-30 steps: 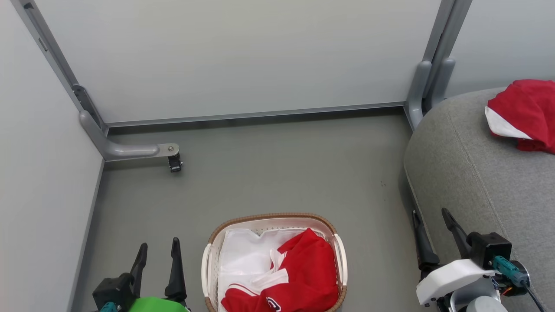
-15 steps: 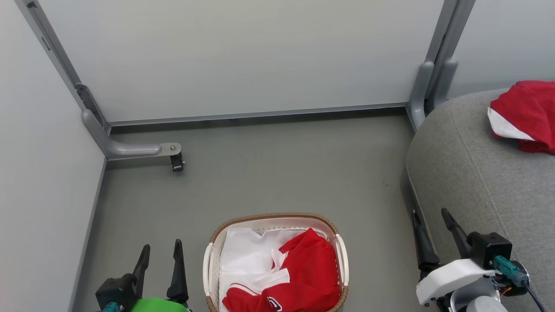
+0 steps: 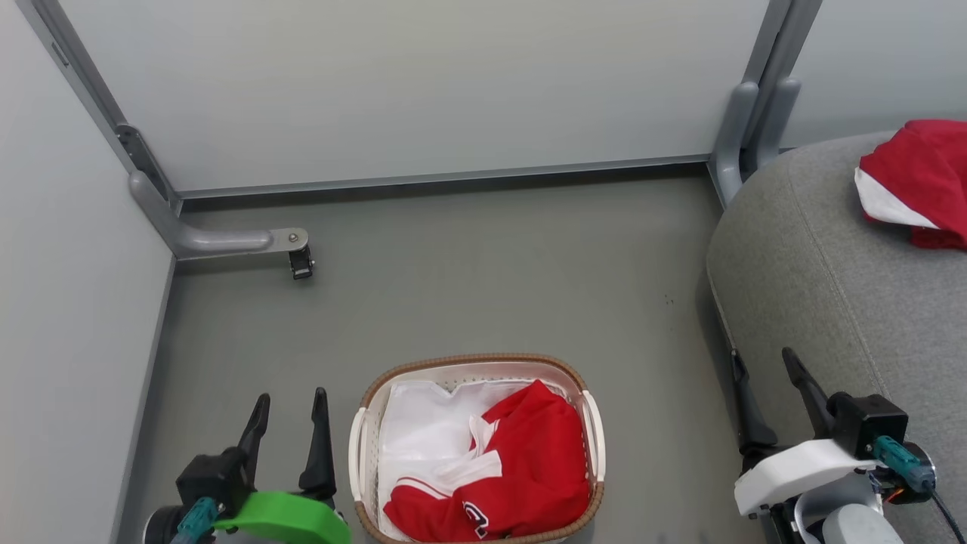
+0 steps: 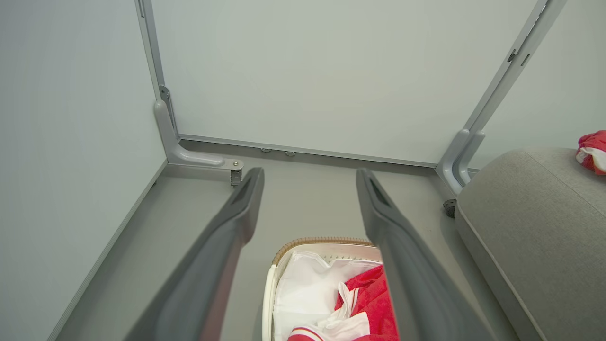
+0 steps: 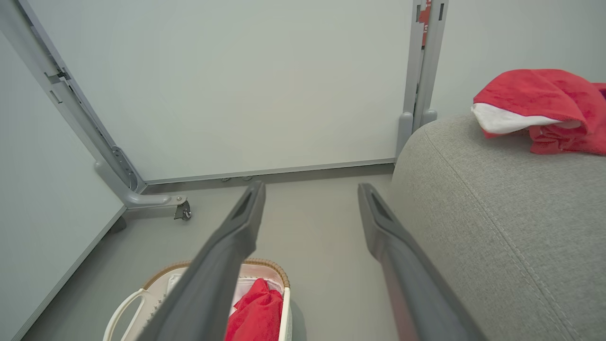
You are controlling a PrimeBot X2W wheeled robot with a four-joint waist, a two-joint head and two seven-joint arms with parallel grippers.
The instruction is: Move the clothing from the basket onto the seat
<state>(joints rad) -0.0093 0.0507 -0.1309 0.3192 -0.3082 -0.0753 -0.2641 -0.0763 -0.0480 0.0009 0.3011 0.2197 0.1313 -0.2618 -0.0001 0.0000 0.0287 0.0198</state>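
Grey floor (image 3: 468, 257): basket (image 3: 476, 361) holds 1 jersey (image 3: 529, 461); 1 garment (image 3: 922, 174) on seat (image 3: 816, 287).

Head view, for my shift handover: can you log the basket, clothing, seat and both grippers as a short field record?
basket: on the floor, white liner inside
in basket: one red jersey, lettering showing
seat: grey, at right
on seat: one red garment with white trim
left gripper: open, empty, left of basket
right gripper: open, empty, beside seat edge
task: one garment left to move
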